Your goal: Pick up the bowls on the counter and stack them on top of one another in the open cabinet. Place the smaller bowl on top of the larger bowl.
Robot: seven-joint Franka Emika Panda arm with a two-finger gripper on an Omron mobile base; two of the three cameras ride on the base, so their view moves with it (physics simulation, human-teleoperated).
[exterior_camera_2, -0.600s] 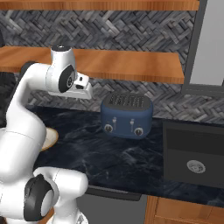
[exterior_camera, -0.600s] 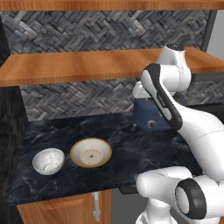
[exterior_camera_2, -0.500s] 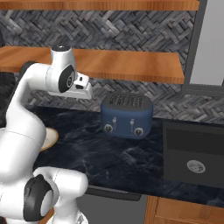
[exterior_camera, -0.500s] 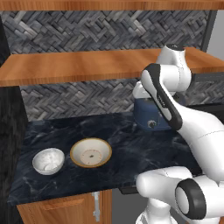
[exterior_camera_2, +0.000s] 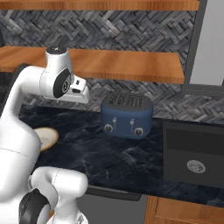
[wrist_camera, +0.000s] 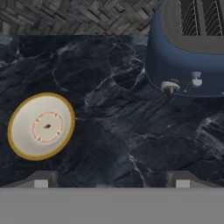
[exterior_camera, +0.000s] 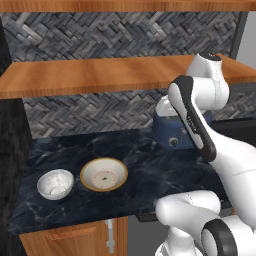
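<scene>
I have the end effector (wrist_camera: 112,179) released, its fingers spread wide, high over the desk (wrist_camera: 113,131). The larger bowl (wrist_camera: 41,126) sits below and to its left; the smaller bowl (exterior_camera: 55,183) lies farther left, just beside it.

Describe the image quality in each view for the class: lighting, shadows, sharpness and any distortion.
Left base view: flat even light, soft shadow under the open cabinet; smaller bowl and larger bowl slightly blurred. Right base view: equally soft, no glare on the toaster. Hand view: the counter veins look smeared, and the near toaster looms large.
</scene>
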